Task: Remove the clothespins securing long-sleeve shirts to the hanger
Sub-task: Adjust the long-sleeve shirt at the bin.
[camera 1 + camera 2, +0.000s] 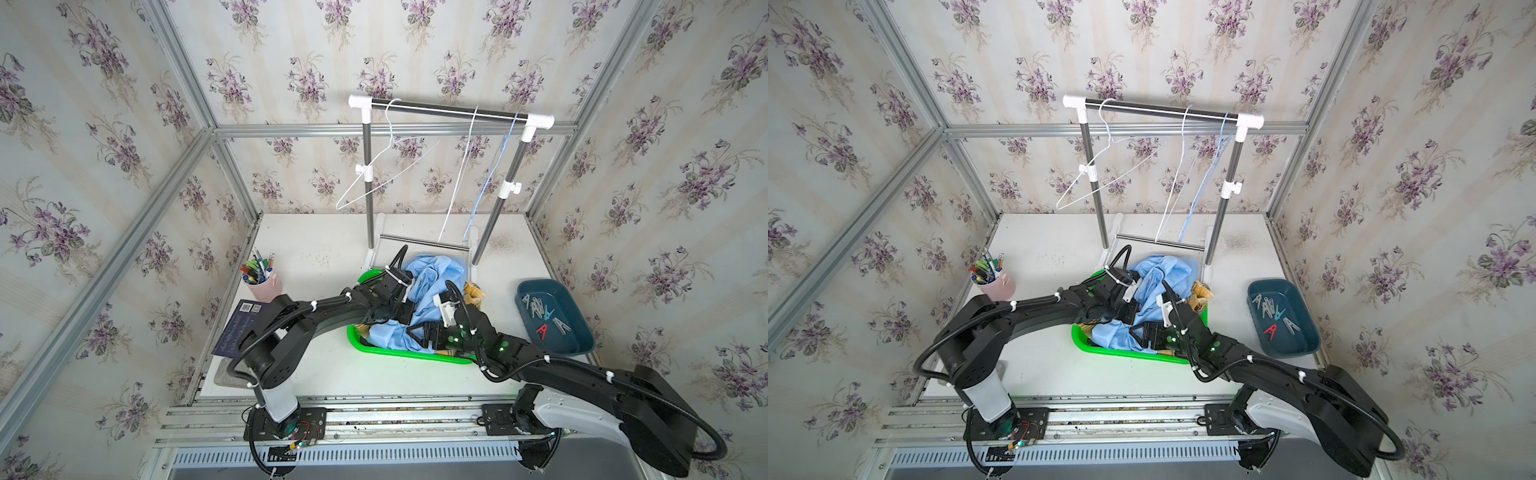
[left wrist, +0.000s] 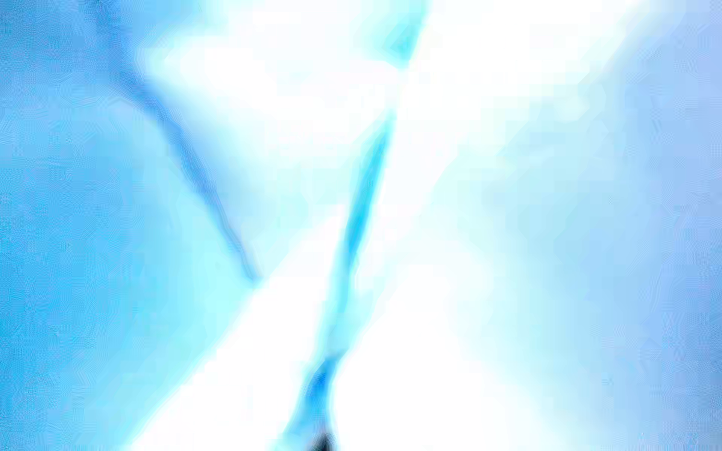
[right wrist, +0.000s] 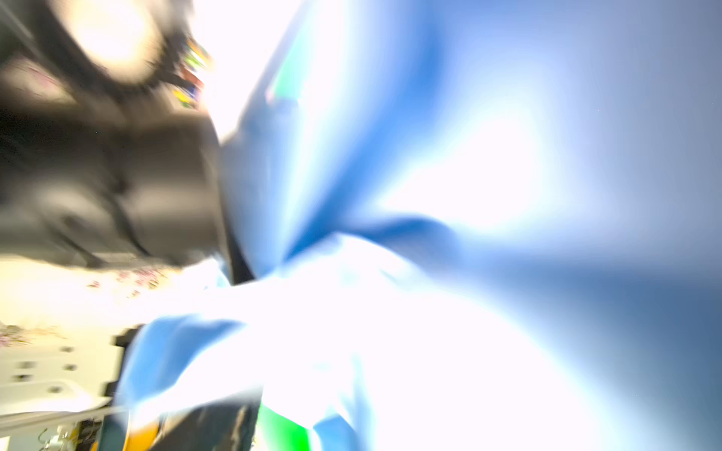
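A crumpled light blue shirt (image 1: pixel 432 270) (image 1: pixel 1163 270) fills the green basket (image 1: pixel 399 353) (image 1: pixel 1121 354). A corner of a yellow plaid shirt (image 1: pixel 473 293) pokes out beneath it. Both grippers are down on the blue cloth: my left gripper (image 1: pixel 397 314) (image 1: pixel 1121 311) near the middle, my right gripper (image 1: pixel 417 334) (image 1: pixel 1142 332) toward the front. Blurred blue cloth (image 2: pixel 117 234) (image 3: pixel 390 117) fills the left wrist view and much of the right one, and hides the jaws. Several clothespins (image 1: pixel 540 311), one of them red (image 1: pixel 541 330), lie in the blue tray (image 1: pixel 540 282). Three hangers (image 1: pixel 374 183) hang bare.
The clothes rack (image 1: pixel 449 109) stands behind the basket, its legs close to the basket's far rim. A pink cup of pens (image 1: pixel 264 284) and a dark book (image 1: pixel 237 328) are at the left. The tray sits near the table's right edge.
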